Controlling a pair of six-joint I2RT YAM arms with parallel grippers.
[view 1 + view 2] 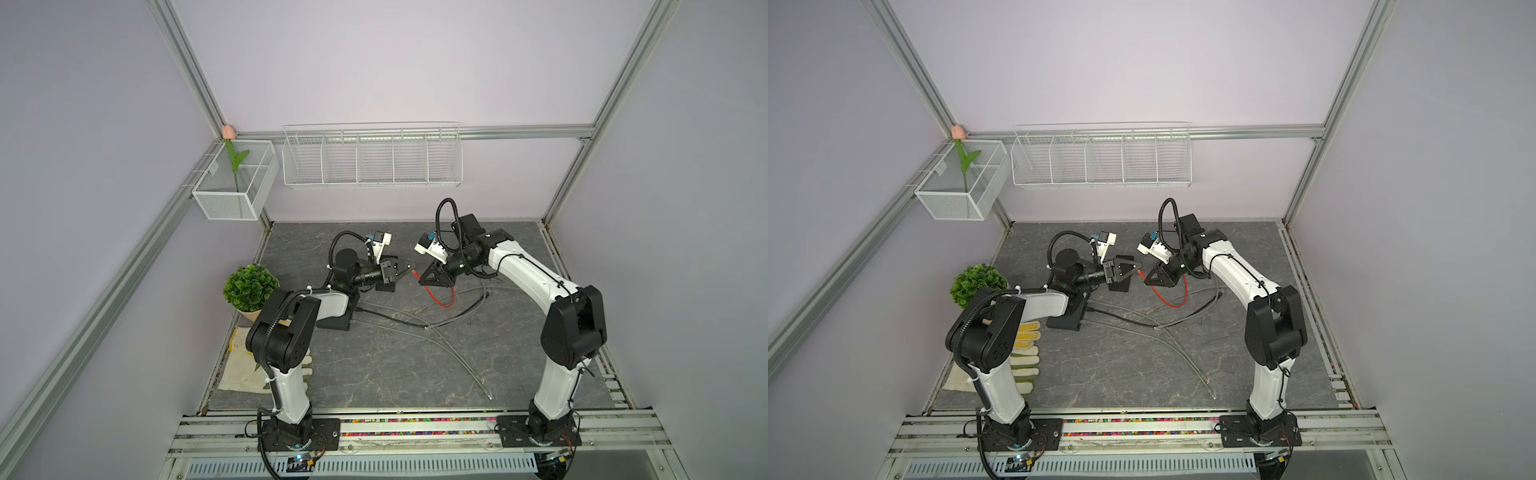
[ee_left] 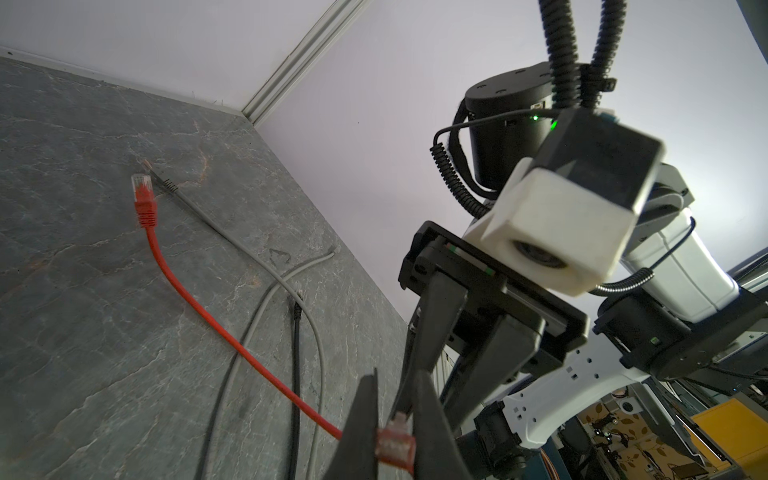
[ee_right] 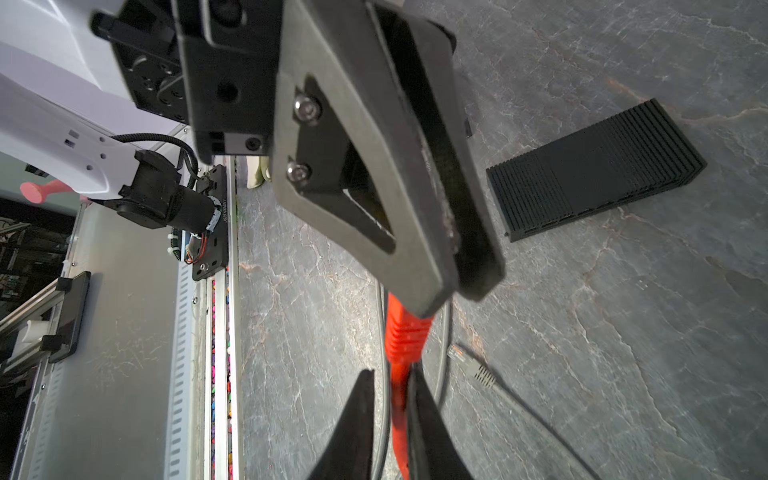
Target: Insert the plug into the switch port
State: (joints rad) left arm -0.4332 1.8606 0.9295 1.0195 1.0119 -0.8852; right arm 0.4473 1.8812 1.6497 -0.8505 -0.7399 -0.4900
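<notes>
Your left gripper (image 1: 412,266) has its jaws pinched tight on the plug (image 2: 395,444) of the red Ethernet cable (image 1: 434,297). It's holding the plug up off the desk (image 1: 374,374), towards the back middle.

Your right gripper (image 3: 392,376) faces it nearly tip to tip. Its jaws sit around the red cable just past the ribbed boot (image 3: 405,332). They're only a crack apart, with a sliver of gap showing on one side, so it isn't clamped on. That view is a bit blurry, mind.

The rest of the red cable droops to the desk in a loop, and its far plug (image 2: 143,195) lies flat among the grey cables (image 1: 457,353).

A black ribbed box (image 3: 594,166) sits on the desk just beside the left gripper. A flat black box (image 1: 334,322) with leads running into it sits under your left forearm. I can't tell which of the two is the switch, but the plug is clear of both.
</notes>
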